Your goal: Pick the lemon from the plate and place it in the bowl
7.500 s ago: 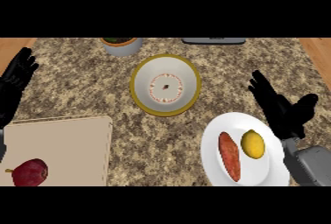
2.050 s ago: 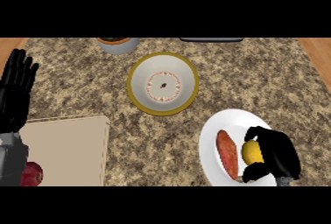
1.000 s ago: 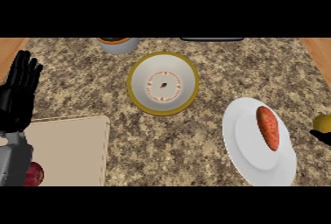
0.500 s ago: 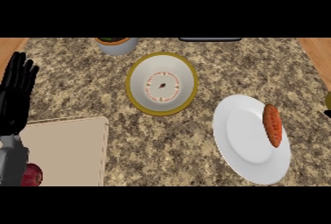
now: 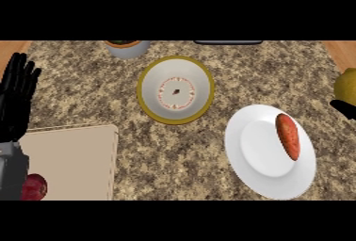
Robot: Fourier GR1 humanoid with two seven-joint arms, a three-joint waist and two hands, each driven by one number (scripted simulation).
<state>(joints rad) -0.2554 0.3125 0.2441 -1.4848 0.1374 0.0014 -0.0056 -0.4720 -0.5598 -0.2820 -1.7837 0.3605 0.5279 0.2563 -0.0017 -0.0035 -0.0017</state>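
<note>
I have the lemon (image 5: 345,84) off the plate (image 5: 261,160), held by my right robot hand (image 5: 343,108) at the view's right edge, well right of the empty bowl (image 5: 175,89), where it must yet go

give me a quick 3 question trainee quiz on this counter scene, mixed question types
1. True or false: the lemon lies on the white plate.
2. Multiple choice: what food lies on the plate? A) a reddish sweet potato B) an apple C) nothing
3. Short answer: is anything inside the bowl, and where does the left robot hand show?

Key
1. False: it is off the plate, at the view's right edge, with a bit of the right robot hand just below it.
2. A
3. No food in it; the left robot hand rests open at the left edge, fingers up.
</note>
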